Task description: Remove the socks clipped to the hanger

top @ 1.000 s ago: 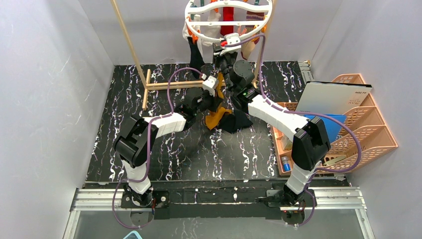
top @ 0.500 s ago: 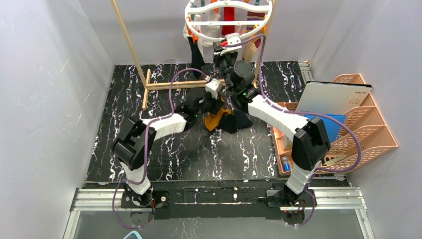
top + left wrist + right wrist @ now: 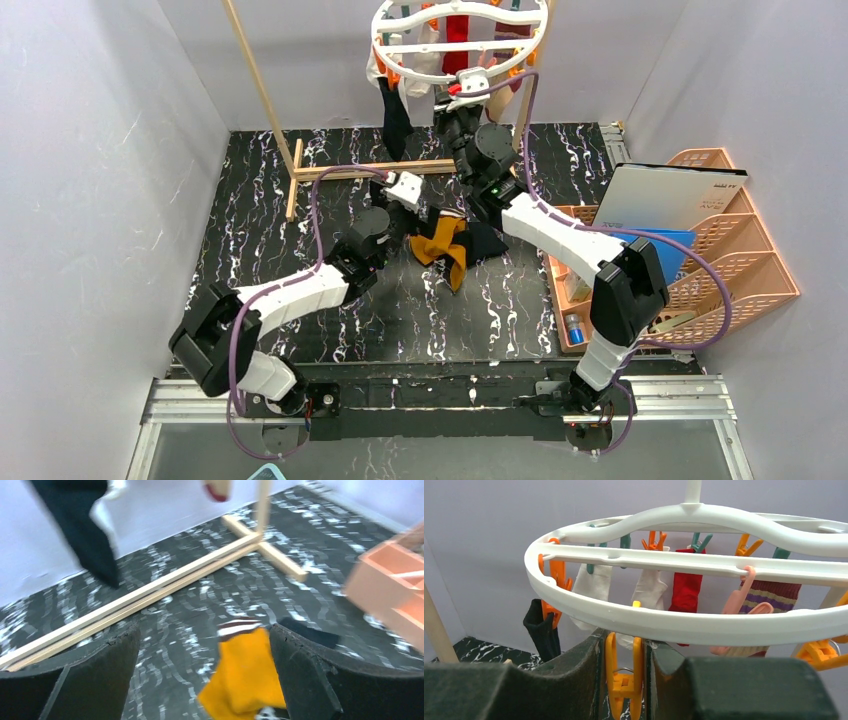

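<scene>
The white ring hanger (image 3: pixel 398 58) hangs at the back; black (image 3: pixel 395 112), white (image 3: pixel 426 45), red (image 3: pixel 458 48) and striped (image 3: pixel 511 38) socks are clipped to it. A mustard sock (image 3: pixel 444 246) lies loose on the table by a black sock (image 3: pixel 486 240). My left gripper (image 3: pixel 405 190) hovers over them, open and holding nothing. In the left wrist view the mustard sock (image 3: pixel 247 677) lies below the wide gap of that gripper (image 3: pixel 205 675). My right gripper (image 3: pixel 624 680) is up under the hanger rim (image 3: pixel 684 620), shut on an orange clothespin (image 3: pixel 625 687).
A light wooden pole frame (image 3: pixel 300 170) stands behind the left gripper, its base bars (image 3: pixel 150 587) on the dark marbled table. Pink baskets (image 3: pixel 740 260) with a white board sit at the right edge. Grey walls close in left and right.
My left gripper has opened and let the mustard sock fall onto the table, and the left arm has stretched out higher and leftward. The right gripper stays clamped on the clothespin.
</scene>
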`<state>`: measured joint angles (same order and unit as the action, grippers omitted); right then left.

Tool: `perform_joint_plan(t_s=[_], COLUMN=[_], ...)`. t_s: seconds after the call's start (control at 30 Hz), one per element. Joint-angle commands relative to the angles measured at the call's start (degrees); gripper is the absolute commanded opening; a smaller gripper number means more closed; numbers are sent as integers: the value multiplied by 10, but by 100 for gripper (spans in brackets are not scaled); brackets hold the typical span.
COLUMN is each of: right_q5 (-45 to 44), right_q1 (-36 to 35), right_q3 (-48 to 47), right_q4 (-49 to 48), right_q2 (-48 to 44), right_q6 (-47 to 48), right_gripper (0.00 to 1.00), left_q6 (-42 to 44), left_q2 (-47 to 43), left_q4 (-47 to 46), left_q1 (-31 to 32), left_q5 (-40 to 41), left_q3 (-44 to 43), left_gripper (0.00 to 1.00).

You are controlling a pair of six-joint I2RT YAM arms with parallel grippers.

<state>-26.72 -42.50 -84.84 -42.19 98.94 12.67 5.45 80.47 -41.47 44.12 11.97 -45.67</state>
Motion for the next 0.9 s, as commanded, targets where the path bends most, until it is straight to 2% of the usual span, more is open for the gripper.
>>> perform_joint_plan(t_s=[0.0, 0.07, 0.13, 0.17, 0.27, 0.33, 0.43, 0.87], right_q5=[-17, -20, -26, -27, -38, -39, -32, -18], right_q1=[-2, 1, 6, 8, 19, 30, 57, 122], right_q3=[12, 20, 36, 40, 54, 60, 63, 50], right_q4=[-34, -36, -39, -39, -37, -31, -10, 45], right_q2=[-42, -54, -71, -75, -92, -98, -105, -104], right_q6=[15, 16, 17, 17, 21, 14, -12, -66], right_gripper=[6, 6, 7, 7, 8, 8, 10, 11], left_q6=[29, 27, 21, 20, 47, 46, 39, 22], left_q2=[11, 23, 74, 93, 167, 202, 243, 241], left_q4=[-54, -59, -75, -85, -199, -224, -286, -346], left_q1=[-28, -41, -65, -75, -87, -89, -91, -103], left_q5=[173, 172, 229, 232, 165, 144, 70, -73], left_q3=[12, 7, -23, -33, -48, -82, -114, -107], left_gripper=[98, 98, 98, 98, 98, 98, 98, 98])
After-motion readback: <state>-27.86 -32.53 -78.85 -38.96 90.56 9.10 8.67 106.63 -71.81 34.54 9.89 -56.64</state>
